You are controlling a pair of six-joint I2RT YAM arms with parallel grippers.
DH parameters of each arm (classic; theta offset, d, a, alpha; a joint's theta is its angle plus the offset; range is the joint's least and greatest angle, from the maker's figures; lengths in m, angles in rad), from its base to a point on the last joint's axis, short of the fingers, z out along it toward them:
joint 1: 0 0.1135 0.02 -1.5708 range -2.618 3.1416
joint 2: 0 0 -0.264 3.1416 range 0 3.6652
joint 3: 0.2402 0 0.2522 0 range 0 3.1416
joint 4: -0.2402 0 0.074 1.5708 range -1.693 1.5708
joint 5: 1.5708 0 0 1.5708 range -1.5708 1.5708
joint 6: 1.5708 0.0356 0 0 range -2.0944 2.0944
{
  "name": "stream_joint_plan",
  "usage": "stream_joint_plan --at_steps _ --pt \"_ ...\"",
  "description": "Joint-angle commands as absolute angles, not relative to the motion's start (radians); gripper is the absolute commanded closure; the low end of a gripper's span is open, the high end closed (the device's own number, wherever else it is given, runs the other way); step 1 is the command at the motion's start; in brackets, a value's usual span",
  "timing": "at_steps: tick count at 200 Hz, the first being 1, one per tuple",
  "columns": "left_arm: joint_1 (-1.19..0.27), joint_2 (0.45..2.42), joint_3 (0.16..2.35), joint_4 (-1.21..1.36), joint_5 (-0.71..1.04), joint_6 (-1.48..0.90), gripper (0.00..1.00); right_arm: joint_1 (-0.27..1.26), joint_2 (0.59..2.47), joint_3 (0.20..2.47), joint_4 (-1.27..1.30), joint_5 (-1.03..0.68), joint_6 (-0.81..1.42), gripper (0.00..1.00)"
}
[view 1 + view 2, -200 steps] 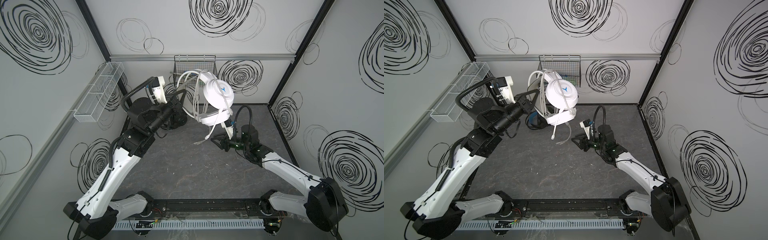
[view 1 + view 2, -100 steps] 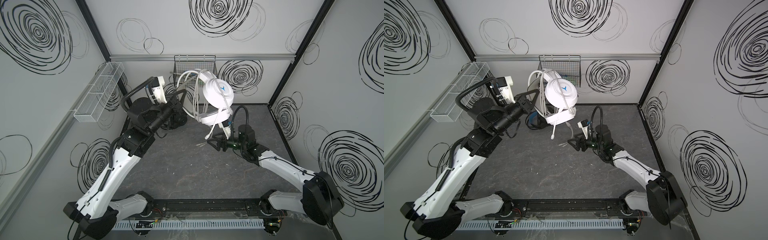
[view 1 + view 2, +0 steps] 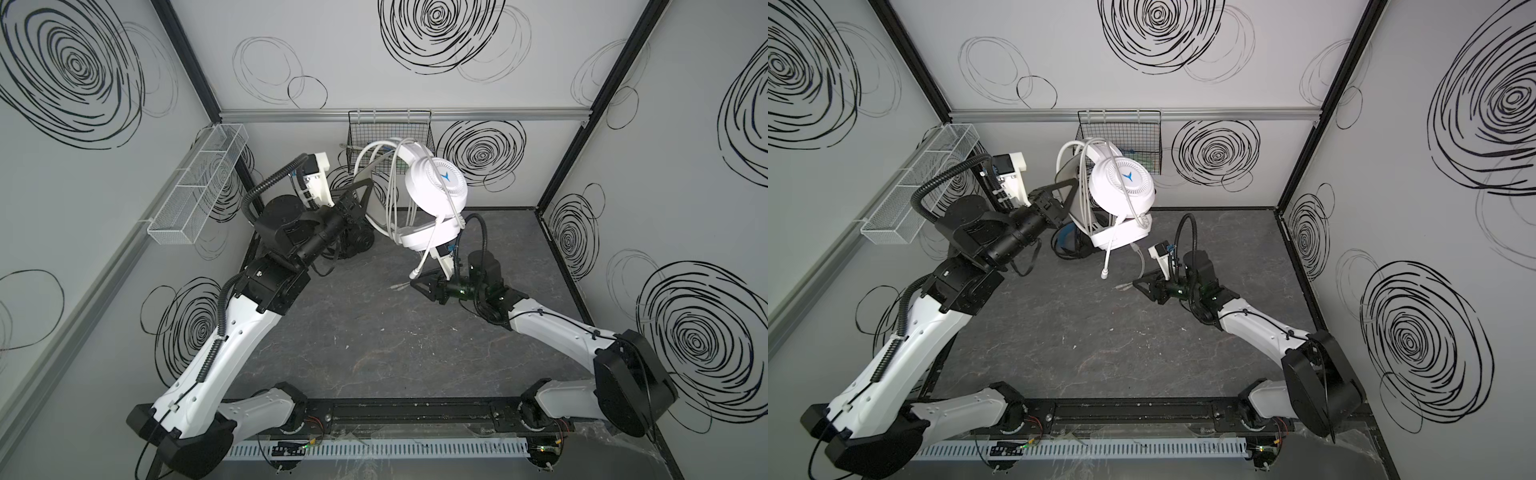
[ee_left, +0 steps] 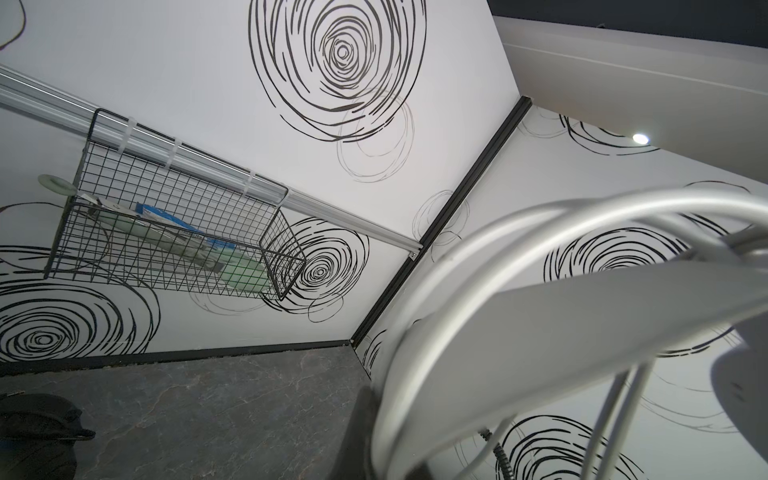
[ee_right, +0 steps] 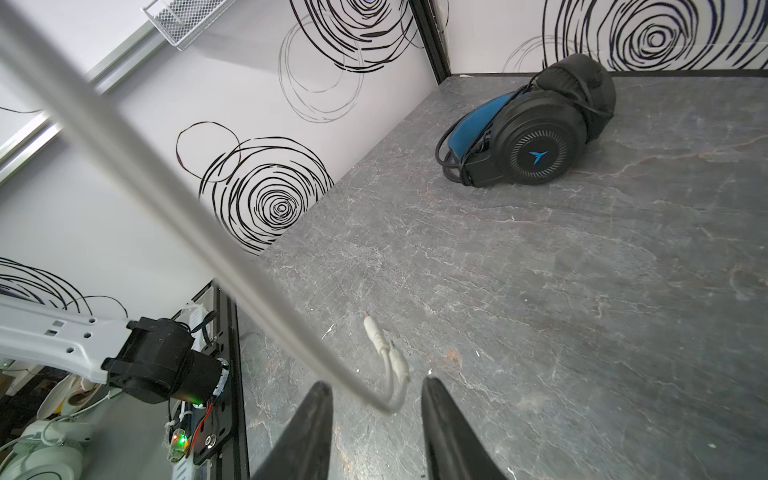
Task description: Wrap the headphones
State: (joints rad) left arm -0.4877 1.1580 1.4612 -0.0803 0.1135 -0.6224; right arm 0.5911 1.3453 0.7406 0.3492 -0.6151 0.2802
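1. the left gripper [image 3: 1069, 187] is clamped shut on the headband of the white headset [image 3: 436, 191] and holds it up in the air at the back of the cell. several turns of white cable [image 3: 390, 208] are looped over the band.
2. the black headset [image 5: 536, 137] lies on the table [image 5: 540, 311] in the far left corner. its cord looks gathered round it, and it is well apart from both grippers.
3. the right gripper [image 5: 374, 382] sits low, well above the table and below the hanging headset. its jaws stand partly apart and grip nothing.
4. the key relation is that the loose tail of the cable slants down from the headset and passes between those open jaws. there is a gap on each side of it.
5. just past the jaw tips the tail bends, and its plugs [image 5: 376, 336] point on, away from the gripper and well above the table.
6. the tail's long axis therefore runs up and back toward the headset and crosses the jaw gap, so closing the jaws should catch it.
7. the boom mic [image 3: 1104, 274] hangs just beside the tail and could be mistaken for it.
8. the right arm is the nearer and the free one. my guess is that it pinches the tail and carries it up round the band.
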Motion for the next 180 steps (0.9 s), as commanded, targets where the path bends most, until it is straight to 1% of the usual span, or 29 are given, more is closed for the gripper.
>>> stream_joint_plan --at_steps 1,55,63,94,109,127,147,180 --pt "-0.479 1.137 1.488 0.022 0.119 -0.662 1.0 0.598 1.374 0.79 0.405 -0.609 0.303 0.61" --pt "-0.479 1.142 1.485 0.029 0.124 -0.669 1.0 0.607 1.404 0.836 0.395 -0.598 0.297 0.63" --pt "-0.479 1.144 1.485 0.028 0.126 -0.67 1.0 0.609 1.404 0.836 0.394 -0.601 0.297 0.66" --pt "-0.479 1.15 1.483 0.035 0.126 -0.673 1.0 0.609 1.395 0.824 0.392 -0.607 0.293 0.84" --pt "-0.477 1.151 1.486 0.032 0.12 -0.672 1.0 0.609 1.385 0.814 0.387 -0.606 0.286 0.9" --pt "-0.467 1.154 1.488 0.029 0.107 -0.673 1.0 0.61 1.363 0.798 0.361 -0.602 0.274 0.95" --pt "-0.456 1.161 1.489 0.023 0.077 -0.687 1.0 0.613 1.332 0.777 0.316 -0.59 0.254 0.98" --pt "-0.434 1.183 1.487 0.005 -0.017 -0.749 1.0 0.642 1.29 0.756 0.221 -0.555 0.199 1.0"
